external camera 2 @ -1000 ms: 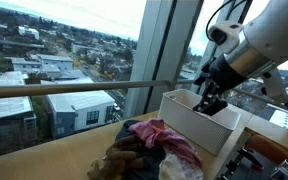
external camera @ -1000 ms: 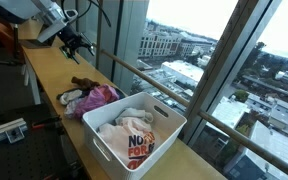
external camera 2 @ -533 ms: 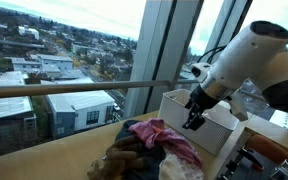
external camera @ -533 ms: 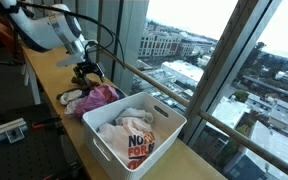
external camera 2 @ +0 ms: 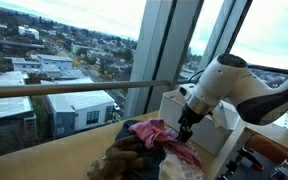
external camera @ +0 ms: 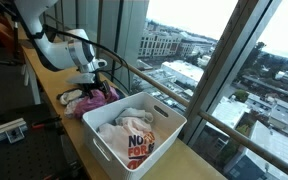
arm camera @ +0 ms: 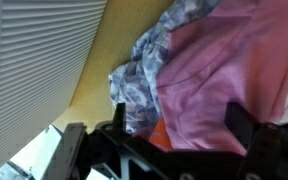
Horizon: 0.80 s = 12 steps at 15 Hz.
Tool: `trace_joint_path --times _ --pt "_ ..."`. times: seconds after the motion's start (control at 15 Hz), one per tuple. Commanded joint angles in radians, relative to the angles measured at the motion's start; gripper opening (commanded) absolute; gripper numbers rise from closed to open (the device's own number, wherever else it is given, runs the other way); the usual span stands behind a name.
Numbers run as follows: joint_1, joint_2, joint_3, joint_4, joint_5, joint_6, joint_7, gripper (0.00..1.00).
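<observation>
White robot arm ending in a black claw.

The arm [external camera: 62, 48] is built of smooth, rounded white shells that swell at the joints like glossy bulbs, with darker seams where one segment meets the next. In an exterior view the arm [external camera 2: 234, 88] shows its last big segment as a fat white pod with a grey shaded underside. A thin black cable [external camera: 117, 52] runs off it in a loose arc. The claw [external camera: 92, 84] is matt black and blocky, much darker than the shells. In the wrist view the claw [arm camera: 179, 122] appears as a blurred black frame with two slim black fingers [arm camera: 120, 118].
</observation>
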Motion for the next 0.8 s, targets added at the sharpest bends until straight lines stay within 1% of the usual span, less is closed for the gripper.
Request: trace_joint_path --times 0.0,0.53,0.6,0.73 --pt "0.000 0.091 0.006 0.085 0.007 0.003 -0.038 1.00" --pt "0.000 0.265 0.013 0.209 0.018 -0.011 -0.089 1.00" --pt "0.052 0.278 -0.040 0.215 0.069 0.013 -0.124 1.00" --pt "0.067 0.309 -0.050 0.231 0.109 0.013 -0.157 1.00"
